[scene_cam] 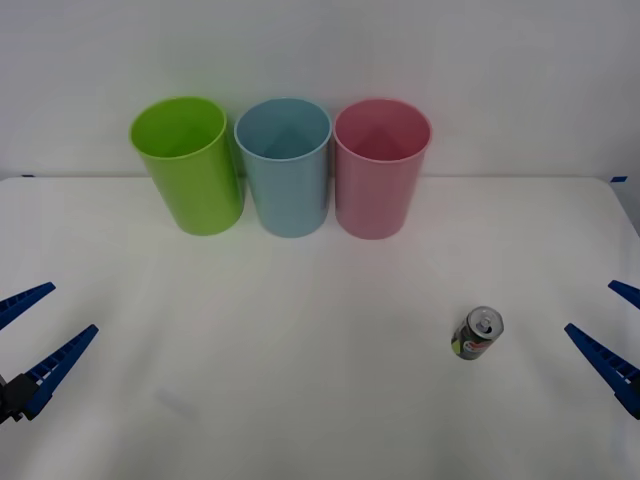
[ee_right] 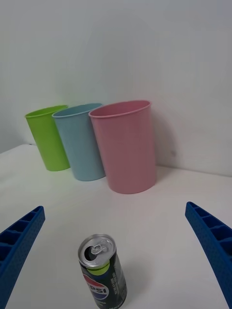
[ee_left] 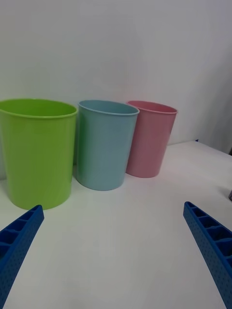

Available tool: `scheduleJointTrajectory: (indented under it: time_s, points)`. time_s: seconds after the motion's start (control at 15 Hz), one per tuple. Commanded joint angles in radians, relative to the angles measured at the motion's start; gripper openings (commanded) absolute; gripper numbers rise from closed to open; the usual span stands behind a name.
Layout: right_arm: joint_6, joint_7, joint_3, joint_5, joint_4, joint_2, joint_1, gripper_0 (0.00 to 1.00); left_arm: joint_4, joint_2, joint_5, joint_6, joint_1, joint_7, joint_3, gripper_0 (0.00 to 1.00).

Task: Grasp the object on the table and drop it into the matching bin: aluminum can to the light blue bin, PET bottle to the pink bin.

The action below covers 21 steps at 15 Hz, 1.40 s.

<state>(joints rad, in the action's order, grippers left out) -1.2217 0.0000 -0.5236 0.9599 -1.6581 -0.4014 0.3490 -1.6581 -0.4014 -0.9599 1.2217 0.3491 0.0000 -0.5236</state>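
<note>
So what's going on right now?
Left gripper and right gripper open, low at table edges. Aluminum can upright near the right one. Light blue bin unobstructed.

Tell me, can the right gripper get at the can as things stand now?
Probably yes. The right gripper is open beside the upright aluminum can, with only bare table between them. The bins stand far behind.

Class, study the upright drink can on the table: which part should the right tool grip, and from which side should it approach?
Grip the aluminum can around its round side wall at mid-height. It stands upright on the table, apart from the bins, so the open right tool beside it could probably come in level from the robot's right, one finger on each side.
</note>
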Motion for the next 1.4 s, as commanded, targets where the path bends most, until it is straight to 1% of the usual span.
scheduleJointTrajectory:
  time_s: [0.07,0.2,0.47,0.87,1.0,1.2,1.4]
  points:
    - [0.001,0.000,0.001,0.006,0.006,0.007,0.002,1.00,0.000,0.000,0.000,0.000,0.000,0.000,0.000,1.00]
    - [0.011,0.000,0.016,-0.007,0.000,-0.011,0.008,1.00,0.000,0.000,0.000,0.000,0.000,0.000,0.000,1.00]
    - [0.013,0.009,0.027,-0.006,0.011,-0.034,0.018,1.00,0.000,0.000,0.000,0.000,0.000,0.000,0.000,1.00]
    - [-0.018,0.077,0.059,-0.006,0.087,-0.070,0.018,1.00,0.000,0.000,0.000,0.000,0.000,0.000,0.000,1.00]
    - [-0.016,0.175,0.070,-0.006,0.107,-0.070,0.015,1.00,0.000,0.000,0.000,0.000,0.000,0.000,0.000,1.00]
    - [-0.016,0.267,0.088,-0.003,0.147,-0.073,0.013,1.00,0.000,0.000,0.000,0.000,0.000,0.000,0.000,1.00]
    - [-0.030,0.328,0.111,0.005,0.208,-0.074,-0.002,1.00,0.000,0.000,0.000,0.000,0.000,0.000,0.000,1.00]
